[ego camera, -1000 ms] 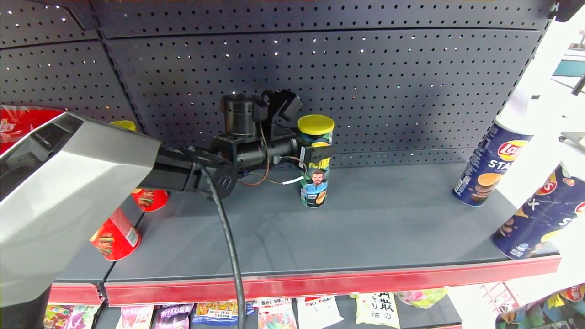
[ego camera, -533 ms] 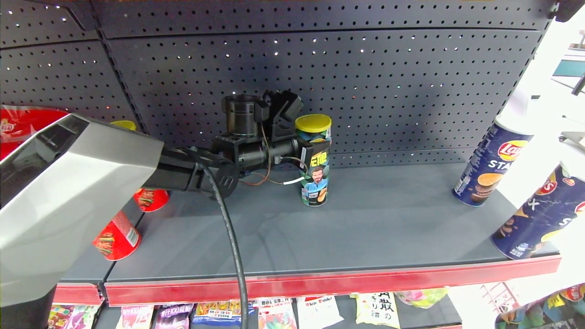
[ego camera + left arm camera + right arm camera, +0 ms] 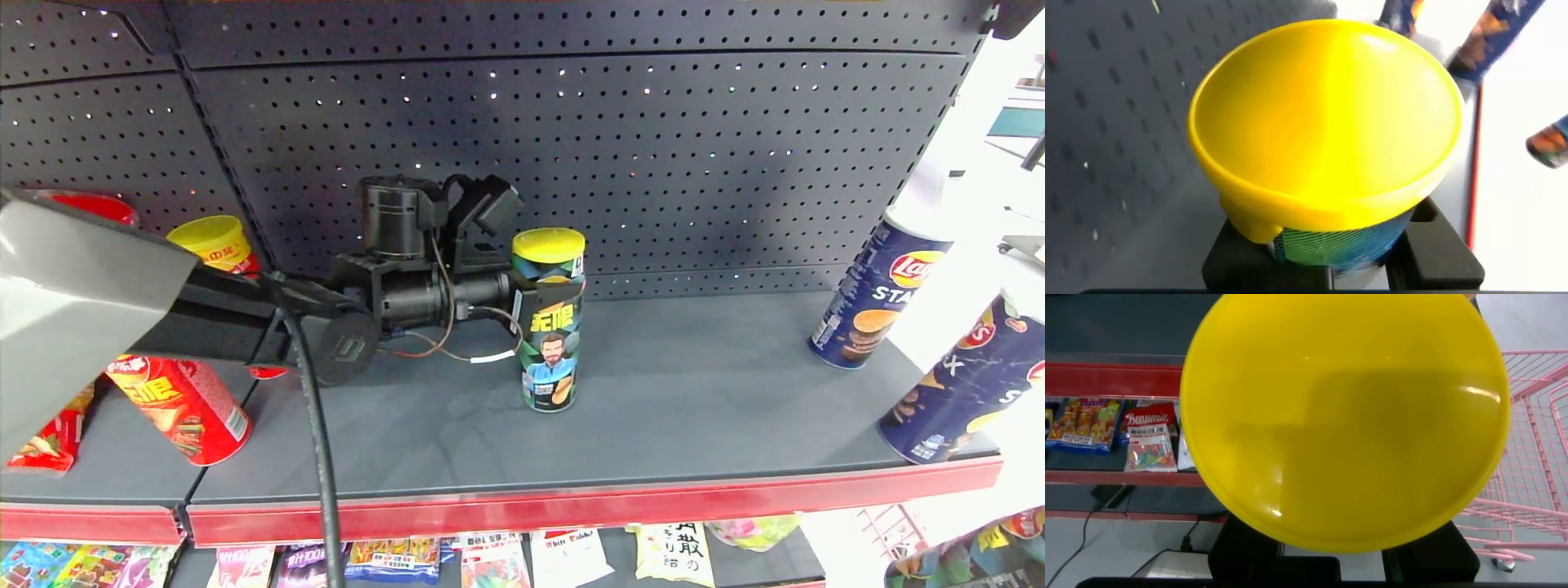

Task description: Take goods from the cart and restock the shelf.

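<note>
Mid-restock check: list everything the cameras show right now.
green can: one, green with yellow lid, mid-shelf
yellow-lidded can: one, body hidden, over the floor by the cart
red cans: two, red, shelf's left end
blue cans: two, dark blue, shelf's right end
red bags: two, far left
snack packets: several, mixed colours, lower shelf
shelf: one, dark grey, red front edge
pegboard: dark grey, behind shelf
cart: one, pink wire, beside the shelving
left end effector: black, shut on green can
right end effector: black, shut on yellow-lidded can
</note>
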Motion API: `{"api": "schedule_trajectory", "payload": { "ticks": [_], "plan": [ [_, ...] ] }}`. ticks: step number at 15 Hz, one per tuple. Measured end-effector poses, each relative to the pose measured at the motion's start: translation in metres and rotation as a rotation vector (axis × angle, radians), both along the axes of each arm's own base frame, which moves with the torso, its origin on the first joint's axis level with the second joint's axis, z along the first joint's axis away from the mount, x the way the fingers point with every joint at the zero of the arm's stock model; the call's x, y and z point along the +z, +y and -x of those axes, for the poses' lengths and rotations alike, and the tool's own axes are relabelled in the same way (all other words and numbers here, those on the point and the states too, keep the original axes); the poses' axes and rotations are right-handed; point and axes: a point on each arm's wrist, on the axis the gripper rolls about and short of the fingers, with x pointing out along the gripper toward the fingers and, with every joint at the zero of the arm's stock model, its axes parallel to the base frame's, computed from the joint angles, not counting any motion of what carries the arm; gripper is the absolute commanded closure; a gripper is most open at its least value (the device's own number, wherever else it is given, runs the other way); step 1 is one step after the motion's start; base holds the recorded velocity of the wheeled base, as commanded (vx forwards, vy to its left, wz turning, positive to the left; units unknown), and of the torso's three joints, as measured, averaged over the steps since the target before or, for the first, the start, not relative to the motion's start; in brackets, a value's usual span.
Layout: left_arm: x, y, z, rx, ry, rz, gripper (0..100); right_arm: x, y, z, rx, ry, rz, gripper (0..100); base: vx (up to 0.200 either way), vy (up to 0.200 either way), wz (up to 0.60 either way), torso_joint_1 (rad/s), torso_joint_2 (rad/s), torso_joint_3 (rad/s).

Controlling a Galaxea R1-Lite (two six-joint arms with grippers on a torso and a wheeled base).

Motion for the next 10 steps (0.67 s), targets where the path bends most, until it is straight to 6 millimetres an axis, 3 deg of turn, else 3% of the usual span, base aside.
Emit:
{"api": "schedule_trajectory", "payload": {
  "ticks": [6,10],
  "plan": [
    [-0.004,0.008,0.042,-0.034,-0.063,-0.035,100,0.000,0.000,0.000,0.000,-0.001,0.000,100,0.000,0.000,0.00,0.000,0.00,0.000],
    [-0.007,0.009,0.055,-0.029,-0.058,-0.035,100,0.001,0.000,0.000,0.000,-0.003,-0.001,100,0.000,0.000,0.00,0.000,0.00,0.000]
  ]
}}
